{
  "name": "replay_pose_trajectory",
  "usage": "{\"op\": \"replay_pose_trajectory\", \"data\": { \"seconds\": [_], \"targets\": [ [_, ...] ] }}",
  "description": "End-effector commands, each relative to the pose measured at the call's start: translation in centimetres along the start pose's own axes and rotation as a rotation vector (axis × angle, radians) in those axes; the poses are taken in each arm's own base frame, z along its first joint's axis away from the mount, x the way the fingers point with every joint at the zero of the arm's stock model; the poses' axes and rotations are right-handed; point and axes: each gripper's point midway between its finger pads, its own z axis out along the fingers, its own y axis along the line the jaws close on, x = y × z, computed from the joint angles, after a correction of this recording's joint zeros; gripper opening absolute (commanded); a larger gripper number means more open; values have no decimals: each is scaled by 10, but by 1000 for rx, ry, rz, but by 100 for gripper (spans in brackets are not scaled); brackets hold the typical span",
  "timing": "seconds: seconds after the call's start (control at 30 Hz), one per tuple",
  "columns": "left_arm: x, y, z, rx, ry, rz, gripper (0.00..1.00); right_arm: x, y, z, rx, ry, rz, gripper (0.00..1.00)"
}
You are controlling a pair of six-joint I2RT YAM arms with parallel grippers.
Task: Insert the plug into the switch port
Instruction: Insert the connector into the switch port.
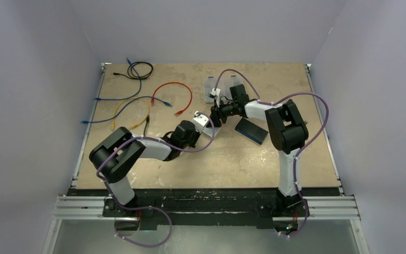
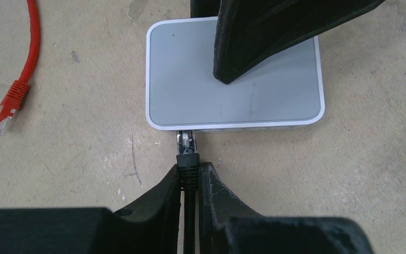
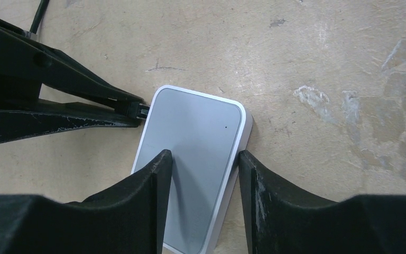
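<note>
so the left claw [image 2: 189, 177] is clamped on the black-booted clear-tipped plug [image 2: 186, 147], whose long axis points dead ahead, tip right at the near side of the flat grey white-rimmed switch box [image 2: 190, 74], while the right claw [image 3: 203, 155] straddles the box's far corner, jaws apart.

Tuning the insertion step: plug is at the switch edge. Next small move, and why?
Probably ease the left tool straight forward toward the switch. The plug it pinches is lined up at the switch's near face with its clear tip mostly showing, so it looks unseated. One finger of the right tool appears to rest on the switch top, which should brace it.
</note>
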Motion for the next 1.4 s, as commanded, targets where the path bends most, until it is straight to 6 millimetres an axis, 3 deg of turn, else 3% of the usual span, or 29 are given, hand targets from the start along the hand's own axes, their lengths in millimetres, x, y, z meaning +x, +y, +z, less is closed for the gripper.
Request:
{"op": "replay_pose_trajectory", "data": {
  "seconds": [0.0, 0.33, 0.93, 1.17, 1.37],
  "targets": [
    [5, -3, 6, 13, 46, -8, 15, 31, 68, 17, -179, 82, 186, 50],
    [8, -10, -14, 94, 167, -60, 31, 38, 44, 12, -39, 111, 194, 50],
    [-2, -6, -47, 133, 301, -124, 31, 39, 38, 11, -4, 117, 195, 50],
    [1, -1, -44, 119, 320, -146, 31, 39, 38, 11, -1, 118, 194, 51],
    [3, -7, -40, 155, 328, -148, 16, 39, 37, 12, 0, 119, 194, 50]
  ]
}}
